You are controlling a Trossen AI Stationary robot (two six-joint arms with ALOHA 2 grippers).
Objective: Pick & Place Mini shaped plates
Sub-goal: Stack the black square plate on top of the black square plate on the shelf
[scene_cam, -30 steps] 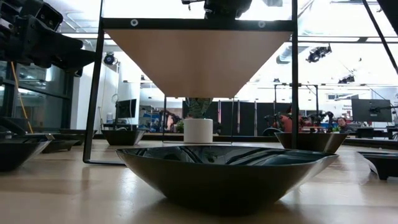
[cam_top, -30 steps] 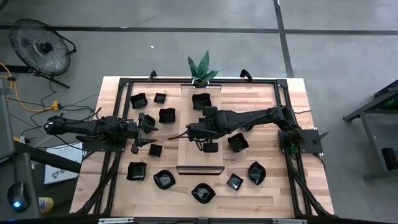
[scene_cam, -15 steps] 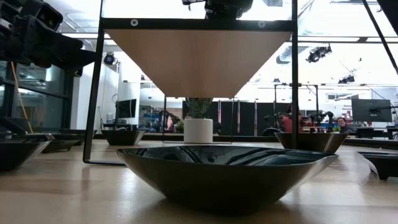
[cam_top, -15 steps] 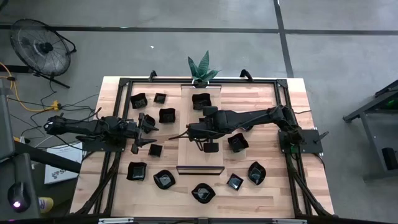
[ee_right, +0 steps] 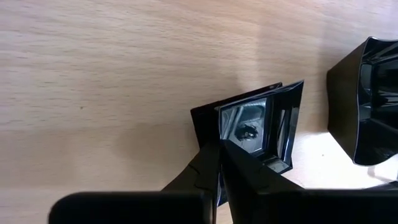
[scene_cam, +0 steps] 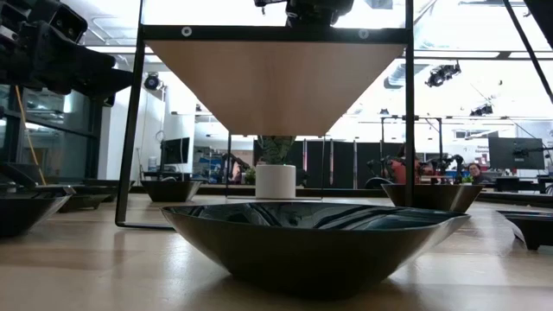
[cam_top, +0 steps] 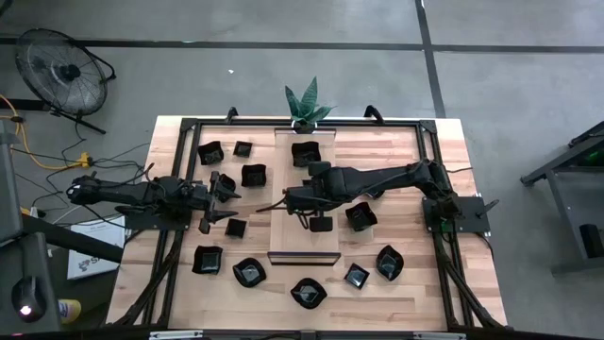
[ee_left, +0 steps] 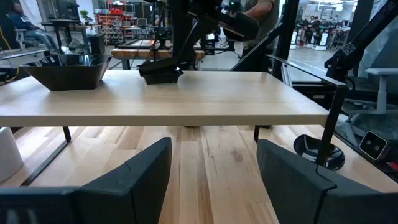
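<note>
Several glossy black mini plates lie scattered on the table, for instance one [cam_top: 249, 272] near the front edge and one [cam_top: 360, 216] right of the long pale board [cam_top: 304, 247]. The low view is filled by one plate [scene_cam: 315, 238] close to the camera. My right gripper [cam_top: 318, 221] reaches over the raised board and is shut on a small square plate [ee_right: 255, 127], also seen from the left wrist [ee_left: 160, 73]. Another plate [cam_top: 305, 153] rests on the board's far end. My left gripper [cam_top: 212, 198] waits open left of the board, among plates, touching nothing. My right gripper pinches the small square plate by one raised wall near a corner [ee_right: 231, 127], between its two fingers [ee_right: 205, 171]. The fingers come from above, slanting down. The plate sits level with its base at the board's top; whether it rests there or hovers just above, I cannot tell.
The board stands on thin black legs [ee_left: 328, 134] above the table. A black frame [cam_top: 193, 127] runs around the table's edges. A potted plant [cam_top: 307, 106] stands at the far edge. A larger plate [ee_right: 367, 106] sits on the table right of the board. Bare wood lies along the table's right side.
</note>
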